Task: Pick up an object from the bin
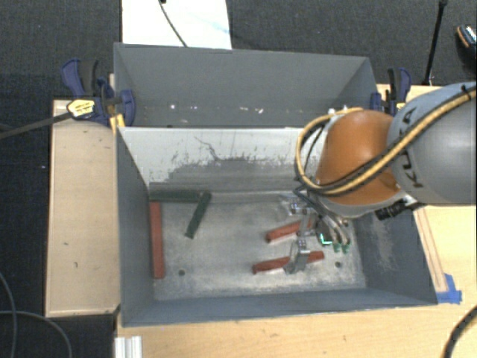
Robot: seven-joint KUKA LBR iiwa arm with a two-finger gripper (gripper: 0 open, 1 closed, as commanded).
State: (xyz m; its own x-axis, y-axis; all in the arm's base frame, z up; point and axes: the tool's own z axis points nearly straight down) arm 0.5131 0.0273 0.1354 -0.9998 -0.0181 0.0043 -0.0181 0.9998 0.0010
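Camera view looks down on the grey metal bin (pixel 246 88), whose worn, scratched floor I read as a clock face with 12 at the far wall. Reaching in from 3 o'clock is the grey robot arm (pixel 447 155), its wrist under a rounded orange cover (pixel 356 159) with a black-and-yellow cable (pixel 313 136) looped round it. The jaws hang below that cover, low over the floor at about 4 o'clock; their tip is a dark cluster of metal, and whether they are open or closed cannot be told. Right at the tip lies a thin reddish-brown stick (pixel 270 267), pointing toward 8 o'clock. A short reddish-brown piece (pixel 314 257) shows on the tip's 3 o'clock side, in line with that stick. Whether the two are one stick passing under the jaws cannot be made out, nor whether the jaws touch it. Just beside them, toward 11 o'clock from the tip, lies another thin reddish-brown stick (pixel 281 235), roughly parallel to the first and partly covered by the wrist. Well apart from all this, along the floor's 9 o'clock edge, a long reddish-brown bar (pixel 156 241) lies lengthwise against the left wall. At about 10 o'clock a dark green flat bar (pixel 175 196) lies along the foot of the far wall. A second dark green strip (pixel 197 216) slants down from its right end toward 7 o'clock.
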